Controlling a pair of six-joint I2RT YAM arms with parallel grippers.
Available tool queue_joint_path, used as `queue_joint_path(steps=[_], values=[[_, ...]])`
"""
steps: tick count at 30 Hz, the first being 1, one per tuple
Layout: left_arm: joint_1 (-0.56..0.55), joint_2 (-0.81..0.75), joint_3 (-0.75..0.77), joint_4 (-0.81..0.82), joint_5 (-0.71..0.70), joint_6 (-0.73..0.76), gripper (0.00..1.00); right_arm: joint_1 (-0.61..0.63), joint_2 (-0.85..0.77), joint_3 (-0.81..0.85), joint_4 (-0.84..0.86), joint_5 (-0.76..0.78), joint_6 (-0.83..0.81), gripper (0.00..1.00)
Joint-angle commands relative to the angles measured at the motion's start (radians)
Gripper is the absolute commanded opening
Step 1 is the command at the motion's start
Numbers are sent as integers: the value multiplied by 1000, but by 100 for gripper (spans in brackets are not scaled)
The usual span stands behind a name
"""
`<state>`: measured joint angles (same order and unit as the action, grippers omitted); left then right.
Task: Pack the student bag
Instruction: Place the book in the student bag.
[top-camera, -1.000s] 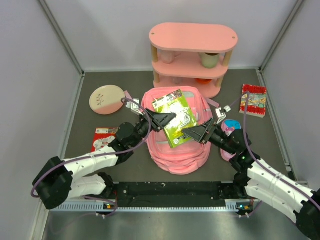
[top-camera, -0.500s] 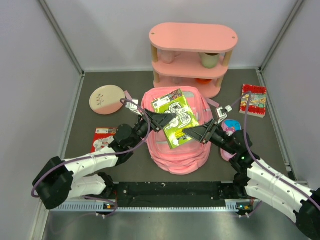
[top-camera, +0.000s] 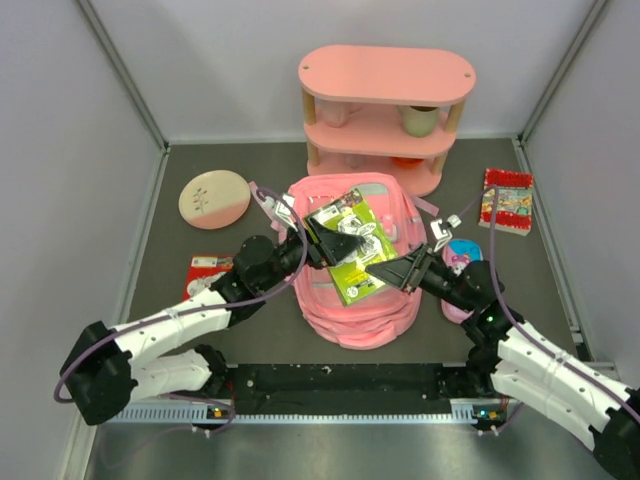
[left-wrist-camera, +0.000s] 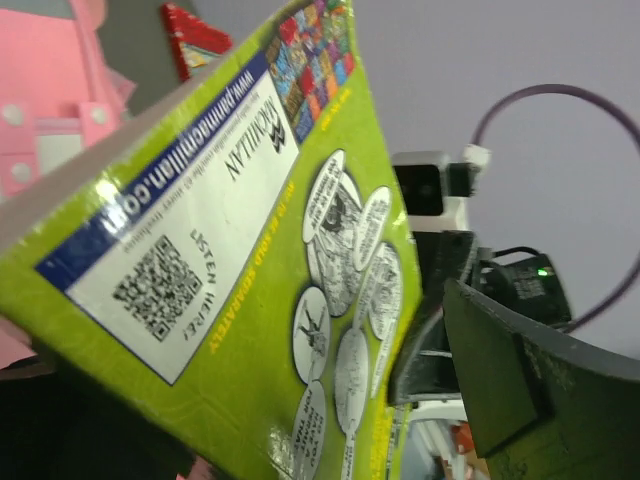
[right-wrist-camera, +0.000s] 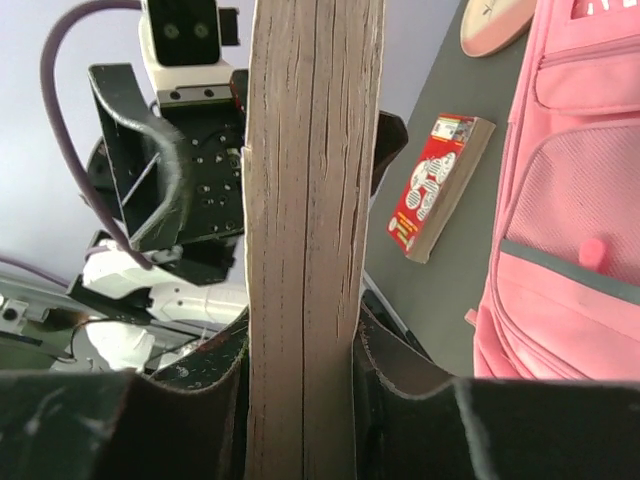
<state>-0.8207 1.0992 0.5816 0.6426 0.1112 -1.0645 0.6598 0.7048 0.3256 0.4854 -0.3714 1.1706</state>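
Left gripper (top-camera: 333, 242) has its jaws wide apart at the left side of a green book (top-camera: 365, 240), and one finger (left-wrist-camera: 500, 370) stands off from the cover with a gap you can see. Far to the left, a round pink and cream plate (top-camera: 213, 198) lies on the dark counter (top-camera: 150, 250). Nearer the arms, a red book (top-camera: 205, 275) lies flat, partly hidden by the left arm. In the middle, the student bag (top-camera: 355, 310) lies flat on the counter between the two arms. Its pocket side faces up and its long way runs from the arms toward the shelf. The green book is up above the bag, tilted, and covers much of the bag's middle. Right gripper (top-camera: 378, 270) is clamped tight on the book's page edge, one finger on each cover. To the right, a small pink and blue case (top-camera: 463, 250) sits just beside the bag, half hidden by the right arm. Another red book (top-camera: 507, 200) lies farther right. At the back stands a pink shelf (top-camera: 385, 75). It holds a pink cup (top-camera: 335, 112), a green cup (top-camera: 420, 120) and something orange (top-camera: 405, 162) on the lowest level.
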Motion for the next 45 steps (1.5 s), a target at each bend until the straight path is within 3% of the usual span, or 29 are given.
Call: queue_joint_path(steps=[1,6,11,17,20,22,24,32,45], values=[[-6,-74,139,-351,24,233,98,12,-108,62,-129,29,-72,0],[-6,-212,136,-617,-102,373,98,14,-201,108,-349,133,-138,0],[-5,-347,86,-747,-219,452,98,12,-272,164,-580,232,-192,0],[-27,-300,103,-906,-205,511,98,12,-450,237,-906,494,-233,0],[-141,-181,187,-1001,-287,595,98,12,-504,343,-1115,673,-281,0],[-299,-78,231,-1028,-393,659,98,12,-513,394,-1188,773,-301,0],[-380,-9,294,-1064,-389,736,98,12,-507,457,-1270,815,-302,0],[-431,188,386,-1121,-182,893,98,14,-527,483,-1354,827,-255,0],[-431,333,429,-1106,-146,920,64,12,-570,444,-1397,812,-193,0]])
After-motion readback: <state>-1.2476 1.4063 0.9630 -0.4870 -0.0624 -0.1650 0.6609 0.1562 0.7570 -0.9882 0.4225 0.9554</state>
